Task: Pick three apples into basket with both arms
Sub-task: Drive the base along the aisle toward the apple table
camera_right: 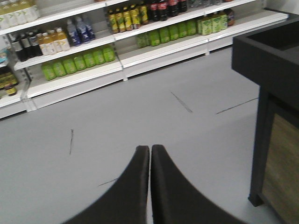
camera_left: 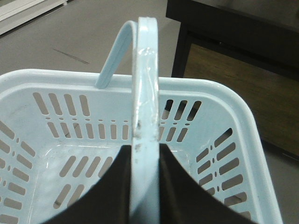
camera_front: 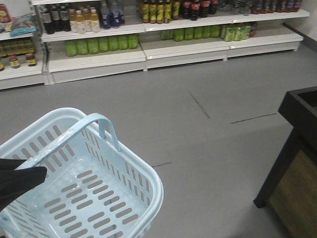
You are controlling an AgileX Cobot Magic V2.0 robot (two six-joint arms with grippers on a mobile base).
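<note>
The pale blue basket (camera_front: pixel 124 163) hangs at the lower left of the front view, held up off the grey floor and holding nothing. My left gripper (camera_left: pixel 145 151) is shut on its swing handle (camera_left: pixel 145 84), black fingers pressed on both sides of the strap; the handle's far end bends down to the rim. A black part of the left arm (camera_front: pixel 20 181) reaches in over the basket's left rim. My right gripper (camera_right: pixel 150 149) is shut with nothing in it, above bare floor. The apples are out of view.
Long white shelves (camera_front: pixel 148 47) with bottles and green packs line the far wall. A dark wooden stand (camera_front: pixel 294 148) with a black top rises at the right, close to the basket in the left wrist view. Grey floor (camera_front: pixel 198 139) spreads between them.
</note>
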